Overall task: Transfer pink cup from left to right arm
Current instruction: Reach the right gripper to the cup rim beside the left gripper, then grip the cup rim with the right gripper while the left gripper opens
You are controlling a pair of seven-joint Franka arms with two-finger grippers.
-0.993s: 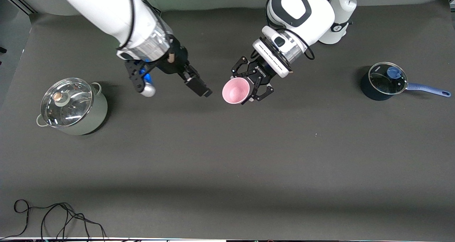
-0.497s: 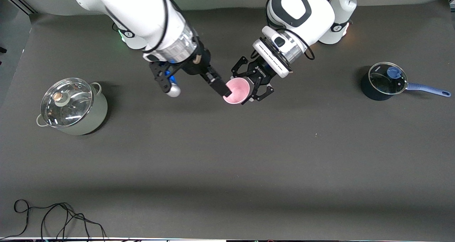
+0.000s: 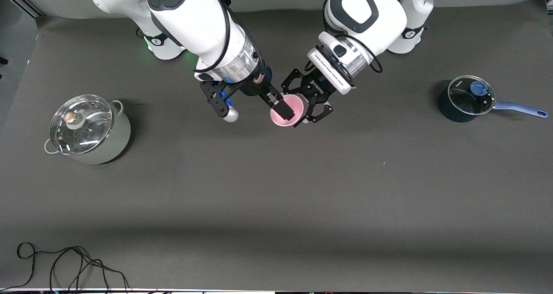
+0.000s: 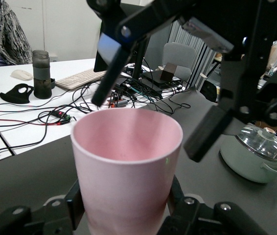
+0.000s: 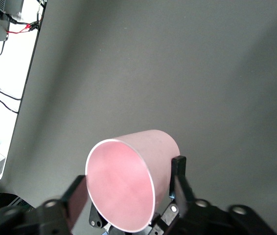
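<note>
Front view: the left gripper (image 3: 307, 105) has its claw fingers pinching the pink cup (image 3: 287, 112) by its lower body, holding it up over the dark table (image 3: 276, 190) roughly midway between the two arms, mouth tipped toward the camera. The right gripper (image 3: 252, 102) is right at the cup. One flat finger (image 3: 284, 108) sits across the cup's mouth, the other hangs out by the blue-lit part, so the jaws are spread wide around the rim and I don't see them clamped on anything yet. A pale grey-green stockpot (image 3: 88, 129) with glass lid sits toward the right arm's end, a blue saucepan (image 3: 468, 99) toward the left arm's end.

Left wrist view: cup (image 4: 126, 166) upright between the claw links, and the right gripper's (image 4: 160, 110) fingers hang above the rim, one each side.

Right wrist view: cup (image 5: 128, 188) mouth-on, claw links hugging its base.

So I'd call this the handover itself. Next the right jaws need to close on the cup wall, and only then should the left claw let go, or it drops.
</note>
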